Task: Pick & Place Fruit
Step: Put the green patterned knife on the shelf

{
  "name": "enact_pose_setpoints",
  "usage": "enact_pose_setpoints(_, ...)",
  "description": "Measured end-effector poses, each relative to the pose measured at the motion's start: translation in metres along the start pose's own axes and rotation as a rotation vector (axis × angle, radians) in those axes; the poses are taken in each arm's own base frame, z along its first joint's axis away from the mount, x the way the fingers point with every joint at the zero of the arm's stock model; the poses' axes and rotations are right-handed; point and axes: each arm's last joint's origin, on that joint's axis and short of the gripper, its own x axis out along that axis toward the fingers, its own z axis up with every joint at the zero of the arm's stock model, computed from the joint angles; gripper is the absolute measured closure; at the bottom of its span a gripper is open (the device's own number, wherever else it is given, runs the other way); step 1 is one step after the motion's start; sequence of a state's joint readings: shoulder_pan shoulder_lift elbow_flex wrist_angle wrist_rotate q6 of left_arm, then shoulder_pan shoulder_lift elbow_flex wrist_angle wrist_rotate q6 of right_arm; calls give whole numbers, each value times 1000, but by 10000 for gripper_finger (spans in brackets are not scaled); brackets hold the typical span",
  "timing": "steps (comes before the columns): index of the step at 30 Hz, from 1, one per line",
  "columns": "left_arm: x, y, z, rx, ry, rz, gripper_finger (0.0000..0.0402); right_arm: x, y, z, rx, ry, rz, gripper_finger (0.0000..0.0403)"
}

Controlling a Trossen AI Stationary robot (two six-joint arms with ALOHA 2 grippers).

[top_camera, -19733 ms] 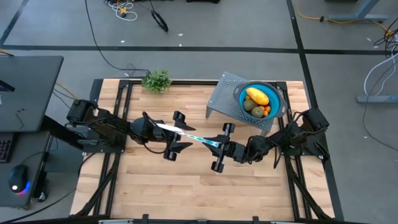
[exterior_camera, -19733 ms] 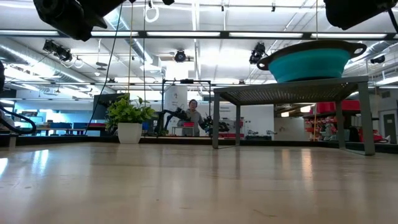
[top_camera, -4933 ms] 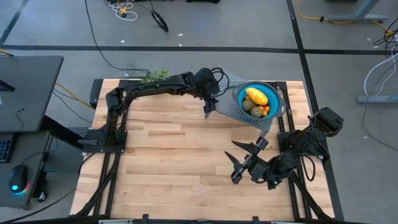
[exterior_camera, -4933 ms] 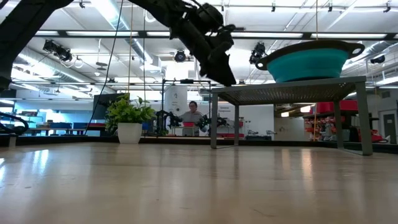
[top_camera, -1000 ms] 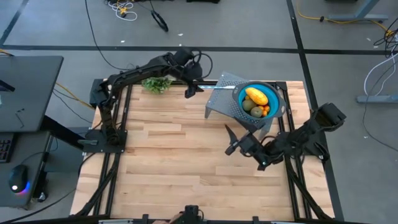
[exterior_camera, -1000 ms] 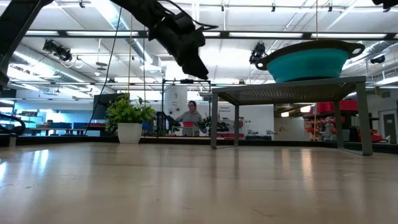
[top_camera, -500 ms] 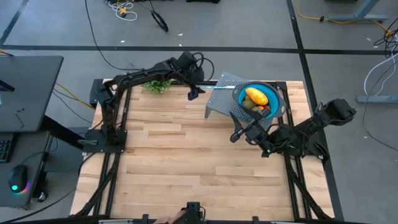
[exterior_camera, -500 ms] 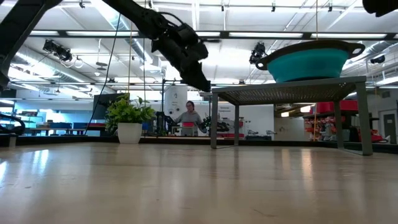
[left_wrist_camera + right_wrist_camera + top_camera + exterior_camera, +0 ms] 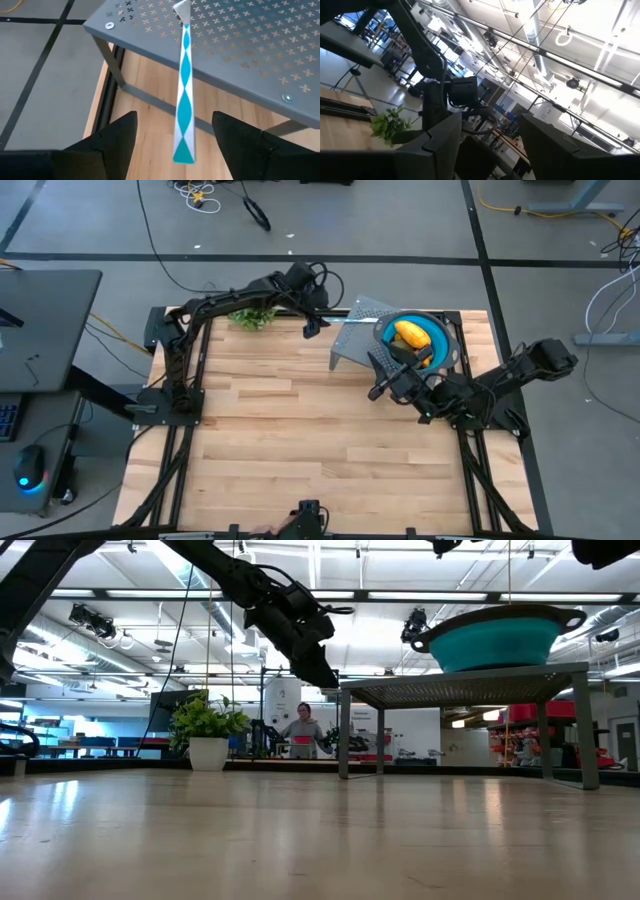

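Note:
The teal bowl [image 9: 447, 338] sits on the grey perforated stand [image 9: 352, 345] at the table's far right. The yellow fruit [image 9: 412, 333] lies in it; my right arm covers the other fruit. My right gripper [image 9: 377, 376] is open, raised beside the bowl's near-left rim, and its wrist view faces the ceiling [image 9: 490, 120]. The knife [image 9: 184, 100] lies with its blade on the stand top, its blue-and-white handle jutting past the left edge. My left gripper [image 9: 174, 116] is open, with one finger on either side of the handle's free end, not touching it.
A leafy green sprig [image 9: 252, 312] stands at the far edge, left of the stand and under my left arm. Bare wooden table [image 9: 290, 430] spreads to the near side and left. In the low view the stand's legs [image 9: 345, 735] rise from the far right part.
My right gripper has moved from over the table's right middle toward the far edge, up beside the bowl, and now covers part of its contents. My left gripper has come down and shifted slightly right, toward the stand's left edge and the knife handle. The knife has moved from between my grippers onto the stand top.

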State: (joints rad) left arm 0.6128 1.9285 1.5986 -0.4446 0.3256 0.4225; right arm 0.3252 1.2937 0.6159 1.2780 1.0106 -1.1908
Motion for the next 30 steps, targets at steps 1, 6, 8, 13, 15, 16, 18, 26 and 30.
enact_pose_setpoints(1,0,0,0,0,0,-1,134,1,0,-1,3,2,-1,190)
enact_pose_setpoints(6,0,-1,-2,-22,18,-16,134,1,1,-1,10,5,4,190)
enact_pose_setpoints(8,2,-2,-3,-28,25,-20,134,1,1,-1,16,5,5,190)
enact_pose_setpoints(13,2,-2,-4,-31,34,-14,134,1,1,-1,30,6,5,190)
enact_pose_setpoints(15,2,-2,-4,-33,33,-14,134,1,1,-1,30,7,7,190)
enact_pose_setpoints(16,2,-2,-4,-33,34,-14,135,1,1,-1,30,7,7,190)
enact_pose_setpoints(18,3,-2,-5,-33,29,-12,141,1,2,-1,35,7,9,190)
enact_pose_setpoints(26,11,-2,-13,-44,-6,19,169,1,3,-2,35,12,20,190)
enact_pose_setpoints(30,12,-1,-12,-44,-19,23,178,1,3,-2,35,13,20,190)
